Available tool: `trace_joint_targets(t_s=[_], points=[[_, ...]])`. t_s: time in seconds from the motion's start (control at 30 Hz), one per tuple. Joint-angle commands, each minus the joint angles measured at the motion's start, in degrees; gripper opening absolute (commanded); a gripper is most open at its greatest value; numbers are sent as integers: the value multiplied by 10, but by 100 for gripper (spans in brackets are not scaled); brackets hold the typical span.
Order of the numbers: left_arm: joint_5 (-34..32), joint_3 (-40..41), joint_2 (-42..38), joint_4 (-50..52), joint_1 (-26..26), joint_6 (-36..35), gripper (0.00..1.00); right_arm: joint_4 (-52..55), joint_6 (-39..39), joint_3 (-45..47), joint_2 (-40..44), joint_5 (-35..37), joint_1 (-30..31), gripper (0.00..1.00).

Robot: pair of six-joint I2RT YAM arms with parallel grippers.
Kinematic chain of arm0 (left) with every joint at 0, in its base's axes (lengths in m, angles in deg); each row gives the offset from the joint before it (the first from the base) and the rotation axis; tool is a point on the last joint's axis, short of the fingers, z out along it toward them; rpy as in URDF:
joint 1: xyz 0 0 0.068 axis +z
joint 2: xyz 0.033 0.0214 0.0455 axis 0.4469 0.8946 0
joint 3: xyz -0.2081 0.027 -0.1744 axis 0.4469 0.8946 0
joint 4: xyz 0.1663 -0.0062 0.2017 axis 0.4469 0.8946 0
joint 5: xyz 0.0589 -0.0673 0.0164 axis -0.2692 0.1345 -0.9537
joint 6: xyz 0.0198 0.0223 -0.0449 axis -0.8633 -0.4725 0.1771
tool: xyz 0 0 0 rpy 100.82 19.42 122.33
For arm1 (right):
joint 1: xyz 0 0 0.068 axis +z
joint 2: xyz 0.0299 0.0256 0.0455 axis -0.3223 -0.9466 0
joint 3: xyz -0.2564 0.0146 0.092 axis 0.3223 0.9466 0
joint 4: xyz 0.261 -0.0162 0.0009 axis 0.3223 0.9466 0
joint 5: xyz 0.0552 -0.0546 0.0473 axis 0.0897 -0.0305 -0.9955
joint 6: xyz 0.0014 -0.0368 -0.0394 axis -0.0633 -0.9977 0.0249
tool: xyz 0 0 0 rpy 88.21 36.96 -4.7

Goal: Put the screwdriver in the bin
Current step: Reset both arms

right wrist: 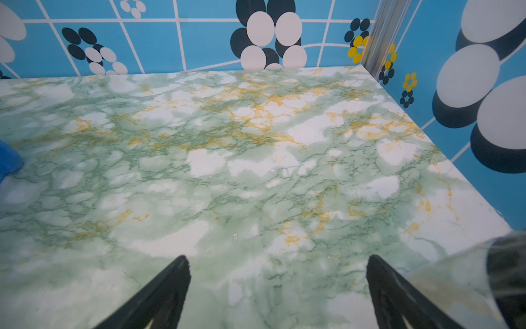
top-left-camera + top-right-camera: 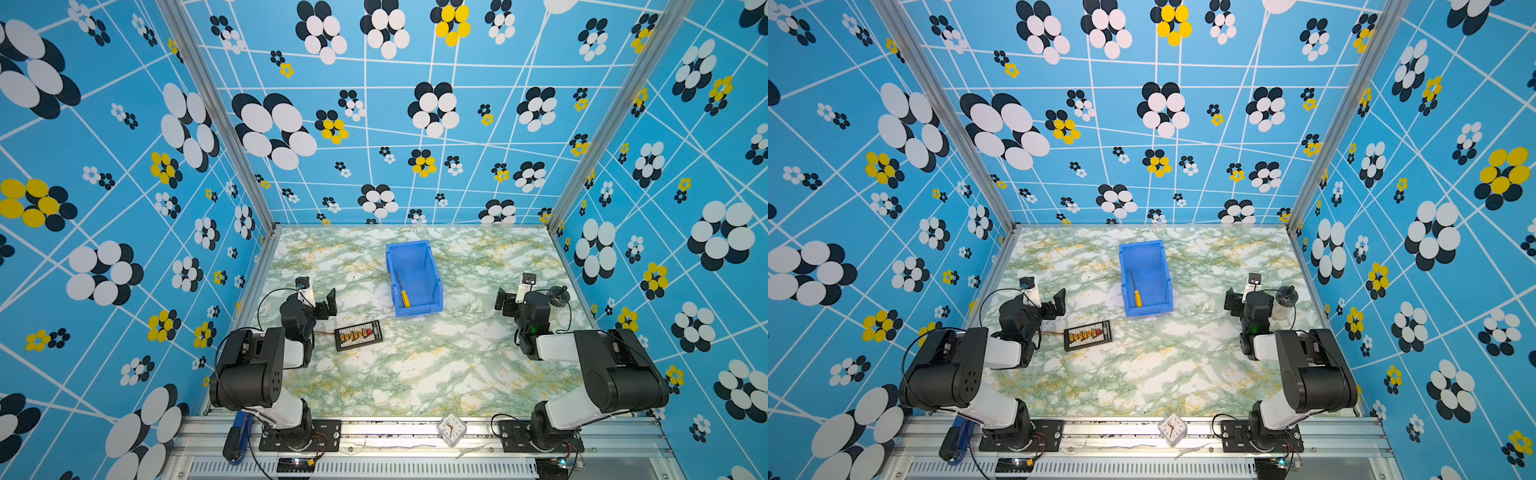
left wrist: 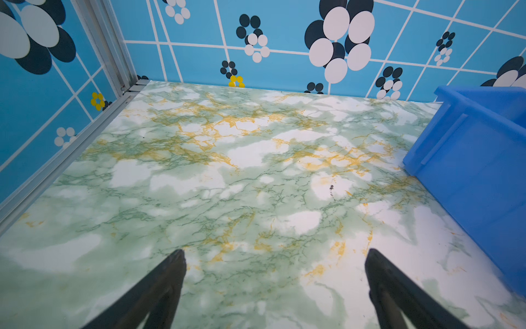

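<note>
The blue bin [image 2: 430, 266] [image 2: 1163, 268] stands at the middle back of the marble table in both top views. The screwdriver [image 2: 403, 291] [image 2: 1136, 292], with a yellow-orange handle and a thin shaft, lies inside it along the left wall, handle toward the front lip. My left gripper [image 2: 316, 293] [image 3: 274, 256] rests open left of the bin, nothing between its fingers; the bin's side wall [image 3: 469, 159] shows in the left wrist view. My right gripper [image 2: 514, 290] [image 1: 277, 262] is open and empty right of the bin, whose corner [image 1: 7, 159] just shows.
A black board with orange connectors [image 2: 358, 334] lies to the right of the left gripper. A clear cup with a dark lid [image 2: 557, 297] [image 1: 484, 279] stands close beside the right gripper. A small clock [image 2: 451, 429] sits on the front rail. Patterned walls close off three sides.
</note>
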Motion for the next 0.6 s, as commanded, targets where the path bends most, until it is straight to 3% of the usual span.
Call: trace_joint_targets(t_s=[0.0, 0.57], points=[[5, -8, -3, 11, -1, -4, 99, -15, -2, -7, 1, -9, -3, 99], [-1, -1, -2, -2, 1, -3, 99, -14, -1, -7, 1, -9, -3, 99]])
